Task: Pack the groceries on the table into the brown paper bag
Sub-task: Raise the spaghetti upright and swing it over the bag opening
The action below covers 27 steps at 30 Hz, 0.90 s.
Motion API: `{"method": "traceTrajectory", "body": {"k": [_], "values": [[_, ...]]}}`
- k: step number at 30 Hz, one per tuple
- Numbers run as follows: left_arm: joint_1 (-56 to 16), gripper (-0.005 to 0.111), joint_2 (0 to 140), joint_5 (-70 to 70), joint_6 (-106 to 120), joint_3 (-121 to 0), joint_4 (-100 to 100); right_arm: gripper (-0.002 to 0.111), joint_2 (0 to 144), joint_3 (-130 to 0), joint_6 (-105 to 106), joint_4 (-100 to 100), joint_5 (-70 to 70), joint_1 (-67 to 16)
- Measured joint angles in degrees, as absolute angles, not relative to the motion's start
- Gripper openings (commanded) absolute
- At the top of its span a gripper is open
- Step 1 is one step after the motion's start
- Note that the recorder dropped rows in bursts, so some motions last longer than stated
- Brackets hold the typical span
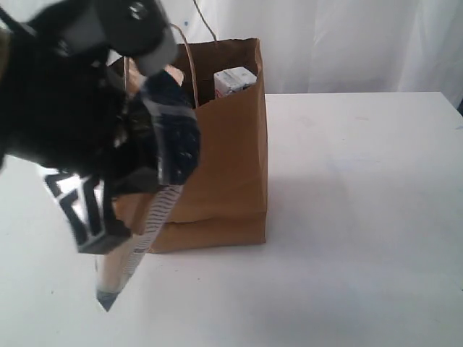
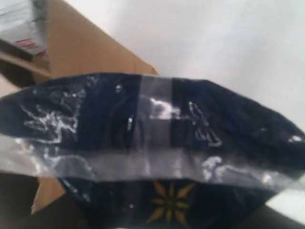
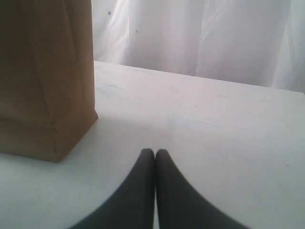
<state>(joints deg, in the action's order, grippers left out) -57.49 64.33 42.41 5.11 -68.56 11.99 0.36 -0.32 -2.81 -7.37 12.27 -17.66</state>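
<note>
Left pincer (image 1: pixel 134 155) is pinching the packet (image 1: pixel 177 141) near its upper end, though the arm's dark bulk hides the fingers from me in the exterior view. The packet hangs tilted across the left front of the bag (image 1: pixel 224 166). Its dark blue top sits level with the bag's upper half and its lower tip points down toward the table (image 1: pixel 362 217). I can't tell whether that tip touches. In my left wrist view the packet (image 2: pixel 157 124) fills most of the frame, with a clear band running across it and a yellow star mark below, and the bag (image 2: pixel 90 43) shows just behind it.

The bag stands upright on the table, handles up, with a carton (image 1: pixel 234 79) showing inside its open mouth at the right rear.

Over on the right, the right pincer (image 3: pixel 155 153) has its fingers pressed together with nothing between them, low over the bare table (image 3: pixel 214 129), near the bag's (image 3: pixel 43 81) bottom corner but apart from it.
</note>
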Motion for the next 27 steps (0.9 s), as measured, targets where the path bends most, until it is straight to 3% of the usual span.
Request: {"method": "traceTrajectory", "body": {"k": [17, 27], "values": [[-57.5, 0.000, 43.9, 47.4, -17.6, -68.2, 28.2, 0.000, 0.4, -0.3, -2.8, -7.4, 12.3, -17.7], [-57.5, 0.000, 42.3, 40.2, -33.7, -70.8, 44.4, 0.000, 0.4, -0.3, -2.8, -7.4, 12.3, -17.7]]}}
